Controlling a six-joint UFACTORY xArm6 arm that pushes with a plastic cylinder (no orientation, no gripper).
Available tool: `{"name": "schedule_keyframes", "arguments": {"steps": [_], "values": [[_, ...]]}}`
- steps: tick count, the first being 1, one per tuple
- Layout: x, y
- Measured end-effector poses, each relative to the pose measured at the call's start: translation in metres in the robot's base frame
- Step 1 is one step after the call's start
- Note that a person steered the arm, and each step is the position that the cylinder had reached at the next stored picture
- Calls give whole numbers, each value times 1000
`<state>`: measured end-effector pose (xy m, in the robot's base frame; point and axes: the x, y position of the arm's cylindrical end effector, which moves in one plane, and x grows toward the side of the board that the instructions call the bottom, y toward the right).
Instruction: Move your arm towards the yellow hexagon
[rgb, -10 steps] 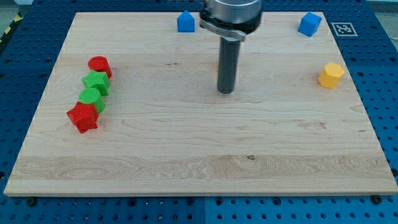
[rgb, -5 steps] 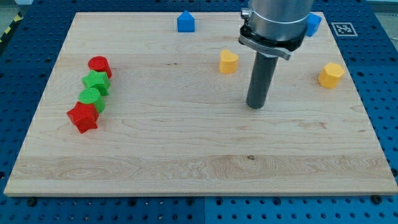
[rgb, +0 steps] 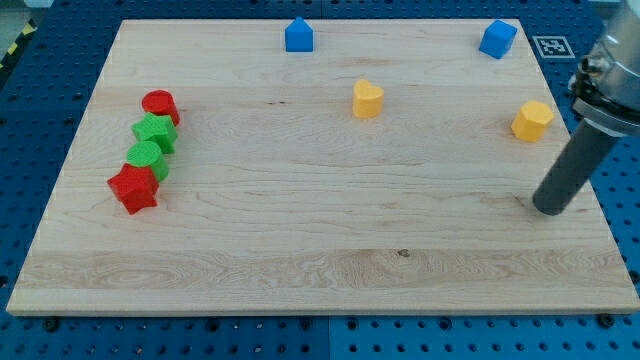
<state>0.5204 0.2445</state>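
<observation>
No readable text, number or brand appears; the only sign is a black-and-white square fiducial marker (rgb: 552, 46) on the blue pegboard (rgb: 40, 90) just beyond the wooden board's (rgb: 300, 230) top right corner.

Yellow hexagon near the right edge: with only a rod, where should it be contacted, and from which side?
No gripping is possible; the rod can only push. My tip sits toward the view's bottom and slightly right of the yellow hexagon, apart from it. Its bottom-facing side wall is probably best, approached straight upward in view.
</observation>
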Motion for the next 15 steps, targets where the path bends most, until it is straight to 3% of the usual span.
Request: {"name": "schedule_keyframes", "arguments": {"steps": [3,4,5,10,11,14,15], "values": [[29,82],[24,89],[-15,92],[-70,92],[-102,90],[-111,29],[-119,34]]}}
